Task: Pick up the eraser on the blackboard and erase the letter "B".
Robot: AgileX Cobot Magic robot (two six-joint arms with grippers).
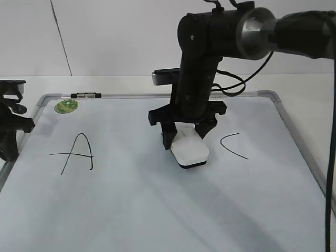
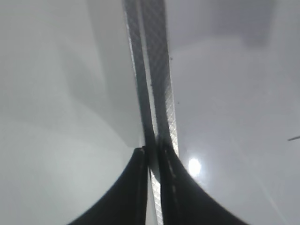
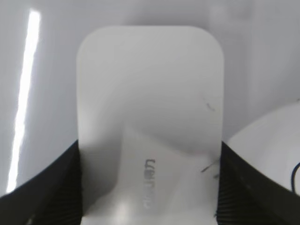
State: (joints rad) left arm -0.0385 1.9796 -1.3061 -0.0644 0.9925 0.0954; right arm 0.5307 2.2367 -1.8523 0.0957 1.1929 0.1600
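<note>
While the white rounded-rectangular plastic eraser (image 3: 150, 122) filled the right wrist view, the right gripper (image 1: 188, 135) had its two black fingers (image 3: 44, 187) pressed against the block's long sides, closed on it and holding nothing else. Faint grey lettering ran along its smooth top, and a few thin dark marks showed near its right edge. In the exterior view the eraser sat low on the large white dry-erase whiteboard (image 1: 131, 210), at about the board's centre, its long axis pointing from roughly eleven o'clock down to five o'clock; whether its underside touched the surface could not be told. No black hand-drawn letter "B" was visible anywhere: the spot between the other letters, where it would be expected, lay under and beside the eraser and gripper, so the stroke was either hidden or already gone. That made the right arm the only one placed for wiping, with any remaining ink judged to be directly beneath the block. The black "A" (image 1: 76, 153) lay well apart at nine o'clock from the eraser, the open curved "C" (image 1: 233, 145) near at three o'clock. At the board's left edge the left gripper (image 2: 152, 152) hung with fingers nearly together, holding nothing. Farther back, at the ten o'clock corner, sat the round green sticker (image 1: 66, 106) and the small black-and-silver marker (image 1: 86, 95).
</note>
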